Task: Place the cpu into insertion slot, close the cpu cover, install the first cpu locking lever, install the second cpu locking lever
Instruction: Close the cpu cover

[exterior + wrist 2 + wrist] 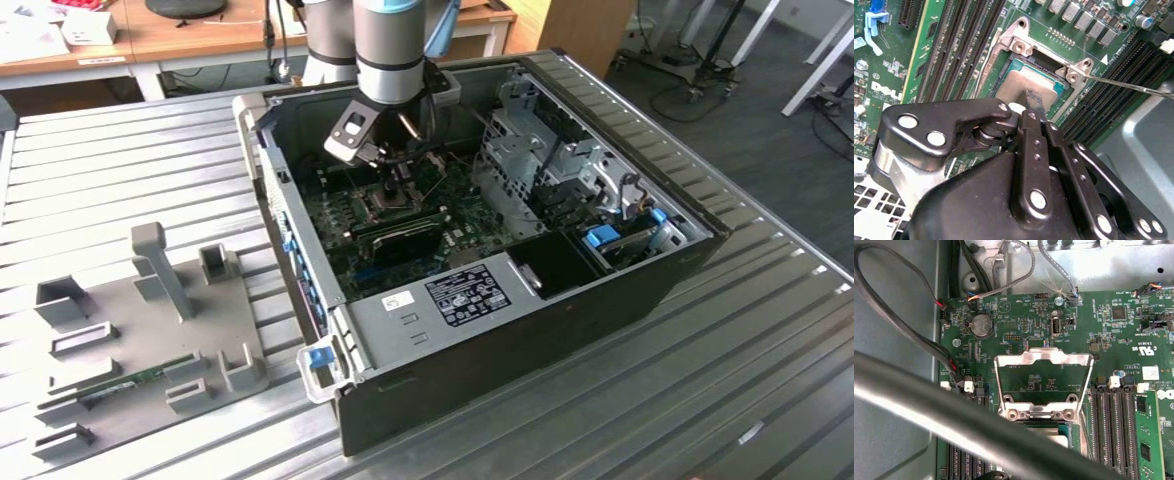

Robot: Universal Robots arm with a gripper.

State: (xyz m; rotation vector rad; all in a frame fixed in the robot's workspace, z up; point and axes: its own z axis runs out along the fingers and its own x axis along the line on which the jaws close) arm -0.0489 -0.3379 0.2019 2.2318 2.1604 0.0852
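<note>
The end effector (pixel 1032 100) has its fingers drawn together and holds nothing. The chip (pixel 1024 82) lies flat in the socket (pixel 1046 60) just beneath its tip, and the cover (pixel 1044 356) is swung open beyond. The chip is probably light, stiff and fragile underneath, so best gripped by opposite edges.

Dull grey metal cpu (pixel 1026 82), shiny silvery metal cpu cover (pixel 1044 356), matt green circuit board (pixel 1019 320)
</note>
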